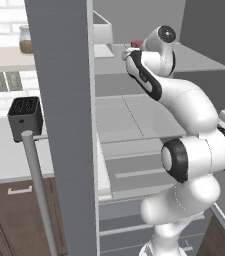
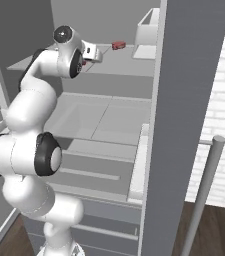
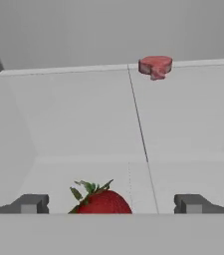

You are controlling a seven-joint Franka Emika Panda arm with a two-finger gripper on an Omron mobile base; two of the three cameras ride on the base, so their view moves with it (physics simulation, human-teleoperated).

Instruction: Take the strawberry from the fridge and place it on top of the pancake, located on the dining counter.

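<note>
The strawberry [image 3: 102,201], red with a green leafy cap, lies on the upper shelf of the fridge [image 1: 64,125]. It sits between the two fingertips of my gripper [image 3: 111,203], a little left of centre, with a gap to each fingertip. The gripper is open wide and nothing is held. In both base views the arm reaches up into the open fridge, with the hand [image 1: 128,54] [image 2: 91,52] at the front of that shelf [image 2: 124,65]. The pancake and the dining counter are out of view.
A pink-red slab of meat [image 3: 155,66] [image 2: 118,45] lies at the back of the same shelf. White bins are mounted on the inner sides of the fridge doors. Open fridge doors with bar handles [image 1: 36,190] [image 2: 204,190] flank the arm. A black toaster [image 1: 25,117] sits on the left counter.
</note>
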